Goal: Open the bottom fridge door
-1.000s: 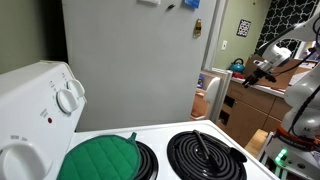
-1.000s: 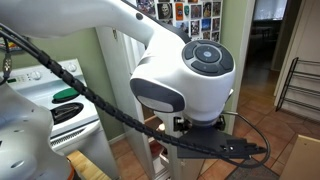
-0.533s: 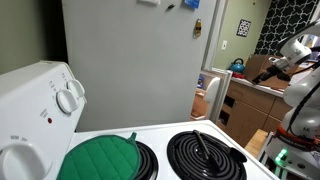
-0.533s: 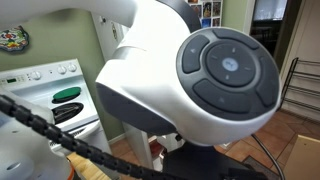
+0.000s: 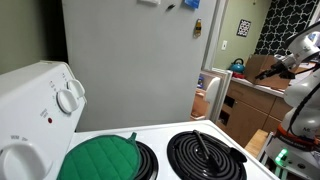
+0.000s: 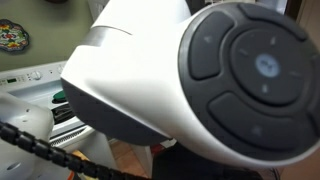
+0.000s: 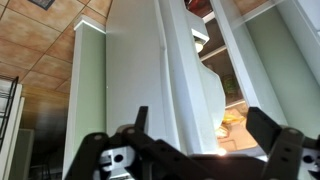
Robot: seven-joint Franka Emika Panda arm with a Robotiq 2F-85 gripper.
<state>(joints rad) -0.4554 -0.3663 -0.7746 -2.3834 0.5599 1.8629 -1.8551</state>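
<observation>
The bottom fridge door [image 5: 213,98] is an off-white rounded panel, seen edge-on past the fridge's grey side wall, and it stands ajar. In the wrist view the door [image 7: 185,80] runs up the middle of the picture. Lit shelves with food [image 7: 230,112] show in the gap beside it. My gripper [image 7: 200,135] is open with nothing between its dark fingers. It hangs short of the door's edge. In an exterior view the gripper [image 5: 268,70] is to the right of the door and apart from it.
A white stove [image 5: 160,135] with a green pot holder [image 5: 100,158] fills the foreground. Brown wooden cabinets [image 5: 250,105] stand behind the arm. My own arm joint [image 6: 200,90] blocks most of an exterior view. A tiled floor [image 7: 45,45] shows beside the fridge.
My gripper has moved a little to the right, away from the fridge door. The arm joint has swung closer to an exterior camera and now fills that view.
</observation>
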